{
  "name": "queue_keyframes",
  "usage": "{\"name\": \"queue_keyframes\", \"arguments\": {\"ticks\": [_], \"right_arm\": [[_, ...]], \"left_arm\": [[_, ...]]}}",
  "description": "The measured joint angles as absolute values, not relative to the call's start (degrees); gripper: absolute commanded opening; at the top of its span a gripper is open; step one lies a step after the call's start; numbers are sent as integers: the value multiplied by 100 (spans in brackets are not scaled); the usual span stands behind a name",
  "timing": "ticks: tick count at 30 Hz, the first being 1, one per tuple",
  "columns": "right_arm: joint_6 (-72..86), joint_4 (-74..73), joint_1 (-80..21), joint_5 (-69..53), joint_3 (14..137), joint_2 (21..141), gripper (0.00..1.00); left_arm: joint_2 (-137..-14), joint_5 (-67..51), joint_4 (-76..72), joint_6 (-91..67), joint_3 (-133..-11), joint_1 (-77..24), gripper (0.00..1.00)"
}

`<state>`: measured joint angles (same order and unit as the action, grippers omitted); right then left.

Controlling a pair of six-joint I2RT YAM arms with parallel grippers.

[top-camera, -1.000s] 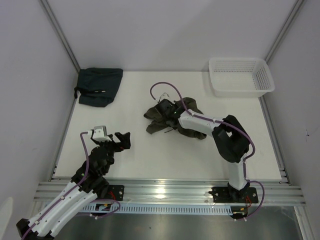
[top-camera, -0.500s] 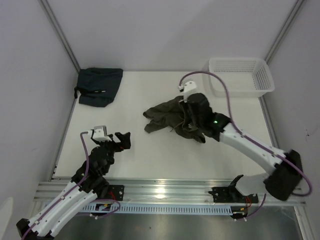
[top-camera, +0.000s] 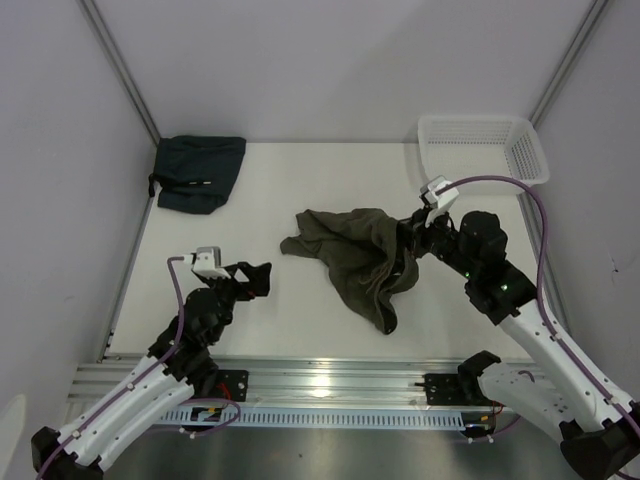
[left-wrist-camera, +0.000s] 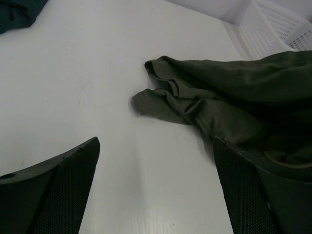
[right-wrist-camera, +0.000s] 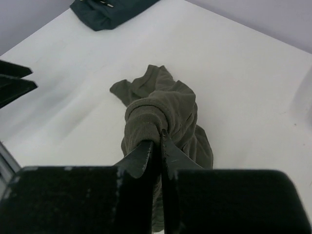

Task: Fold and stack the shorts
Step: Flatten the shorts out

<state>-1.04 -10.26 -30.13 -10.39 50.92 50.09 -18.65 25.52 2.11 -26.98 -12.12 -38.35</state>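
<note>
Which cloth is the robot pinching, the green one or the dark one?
The olive-green shorts in the middle: the right gripper has its fingers shut on them. The dark cloth lies alone in the far left corner.

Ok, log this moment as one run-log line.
right hand: shut on shorts, pinching bunched edge | left hand: open, clear of shorts | dark folded garment: far-left corner | white basket: far-right corner
</note>
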Motion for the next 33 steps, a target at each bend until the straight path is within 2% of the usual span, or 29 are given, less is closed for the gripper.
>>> {"name": "queue_keyframes", "arguments": {"ticks": [5,9,14,18,20,27,33], "right_arm": [[-10,-1146,-3013,-1376,5006,4633,7],[25,-1135,-3013,-1568,4875,4541,3],[75,-1280,-3011,-1623,4735,4543,1],[82,-1369,-3011,-1824,4735,4495,0],[80,-1437,-3011,-1885,4737,4456,0],[43,-1863,-3011,-2095,4930,4355,0],[-1,-2121,-3011,-2440,5168,4335,0]], "left_arm": [[-2473,2421,-333,-2674,-1339,-3835,99],[-3234,1922,-1225,-2381,-1474,-3815,99],[-4862,290,-2825,-1323,-1669,-3763,99],[-6617,-847,-3306,-408,-2383,-3763,99],[-7039,-1208,-3522,-117,-2521,-3763,99],[-7658,-2316,-3854,893,-3006,-3763,99],[-8020,-2534,-4178,1629,-3236,-3763,99]]}}
